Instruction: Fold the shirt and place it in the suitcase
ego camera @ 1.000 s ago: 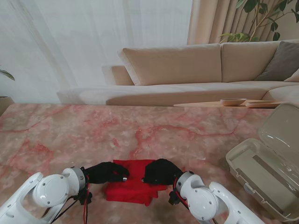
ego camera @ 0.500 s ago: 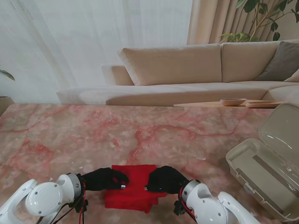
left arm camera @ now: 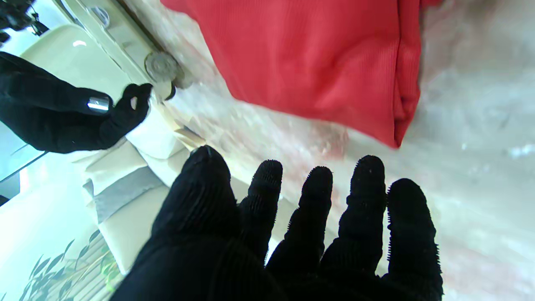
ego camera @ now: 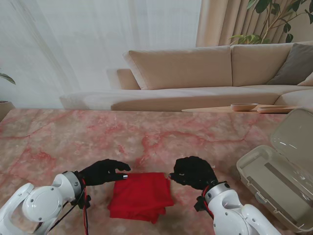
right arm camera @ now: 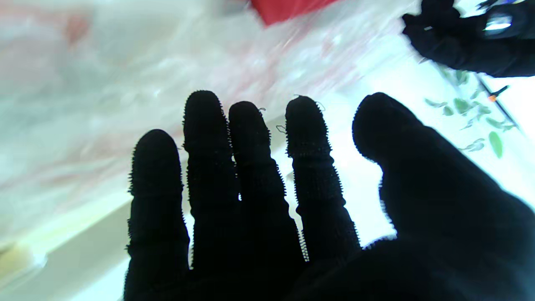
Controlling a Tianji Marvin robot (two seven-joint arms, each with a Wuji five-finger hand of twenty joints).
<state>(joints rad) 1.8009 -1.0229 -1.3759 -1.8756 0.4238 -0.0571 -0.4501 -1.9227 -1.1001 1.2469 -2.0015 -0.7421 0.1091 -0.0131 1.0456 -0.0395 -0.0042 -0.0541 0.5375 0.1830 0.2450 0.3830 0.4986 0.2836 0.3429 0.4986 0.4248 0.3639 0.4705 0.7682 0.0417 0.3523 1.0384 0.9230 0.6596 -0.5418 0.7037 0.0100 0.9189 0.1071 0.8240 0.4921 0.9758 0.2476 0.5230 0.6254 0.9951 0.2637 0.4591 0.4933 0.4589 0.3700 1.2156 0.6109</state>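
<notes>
I see the shirt (ego camera: pixel 141 197) as matt red cloth with a fine ribbed weave. The counter (ego camera: pixel 73 142) looks like polished pink-veined marble, smooth and faintly glossy. My left robot hand (ego camera: pixel 103 172) and right robot hand (ego camera: pixel 193 172) wear black, nubby knit fabric. The suitcase (ego camera: pixel 279 176) shell is smooth beige plastic with a slight sheen.

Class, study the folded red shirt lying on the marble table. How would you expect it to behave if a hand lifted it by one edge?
The red shirt would probably sag and start unfolding, since it is soft ribbed cloth in loose stacked layers. It looks light, a thin bundle lying nearly flat. It should not roll or tip, but may slide on the polished marble table.
</notes>
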